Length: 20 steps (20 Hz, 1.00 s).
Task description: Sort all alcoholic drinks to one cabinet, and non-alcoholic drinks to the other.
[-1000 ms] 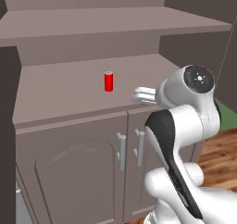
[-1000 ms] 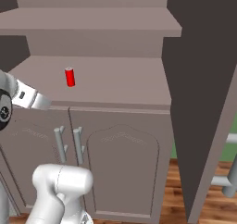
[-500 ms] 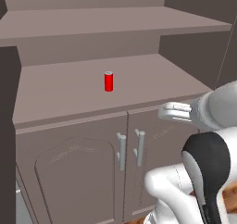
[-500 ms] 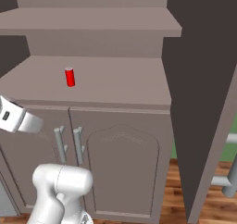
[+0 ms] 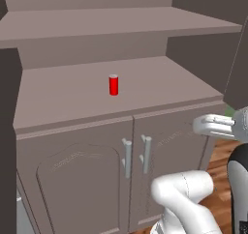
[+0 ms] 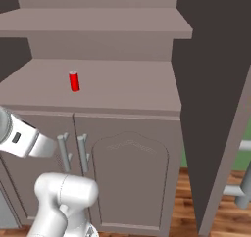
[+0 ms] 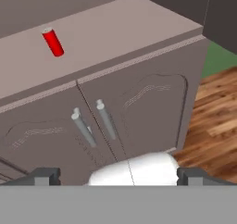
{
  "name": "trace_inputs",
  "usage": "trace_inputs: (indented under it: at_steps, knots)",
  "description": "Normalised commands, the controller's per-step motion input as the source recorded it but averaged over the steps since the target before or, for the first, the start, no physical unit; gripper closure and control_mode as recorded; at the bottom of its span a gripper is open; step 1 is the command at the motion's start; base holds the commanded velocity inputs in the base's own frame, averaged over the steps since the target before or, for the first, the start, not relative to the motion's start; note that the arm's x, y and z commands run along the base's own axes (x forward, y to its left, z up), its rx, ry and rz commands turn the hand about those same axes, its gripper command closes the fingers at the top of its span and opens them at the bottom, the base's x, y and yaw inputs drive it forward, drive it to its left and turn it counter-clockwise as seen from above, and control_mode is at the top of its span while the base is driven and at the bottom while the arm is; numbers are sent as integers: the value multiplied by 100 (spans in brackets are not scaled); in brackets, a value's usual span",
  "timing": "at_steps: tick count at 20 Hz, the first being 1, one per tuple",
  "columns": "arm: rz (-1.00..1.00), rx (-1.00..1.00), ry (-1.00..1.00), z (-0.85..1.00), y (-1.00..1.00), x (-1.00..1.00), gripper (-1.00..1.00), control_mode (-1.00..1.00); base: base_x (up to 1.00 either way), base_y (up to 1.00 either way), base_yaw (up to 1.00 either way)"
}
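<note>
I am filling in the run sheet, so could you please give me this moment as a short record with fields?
setting: simulated kitchen, grey cabinet with a counter top
drink in view: red can, upright on the counter, alone
cabinet doors: both shut, two handles side by side at the middle
end effector: open, empty, in front of the right door, below counter level
floor: wood, to the right
</note>
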Motion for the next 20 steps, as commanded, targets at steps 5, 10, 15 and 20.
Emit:
trace_inputs:
  at_steps: [5,10,15,20]
  knots:
    - [0,0,0,0,0,0,-100,100,-88,-8,0]
    - [0,0,0,0,0,0,-100,100,-100,-1,16]
    - [0,0,0,0,0,0,-100,100,-97,14,53]
    - [0,0,0,0,0,0,-100,100,-48,43,67]
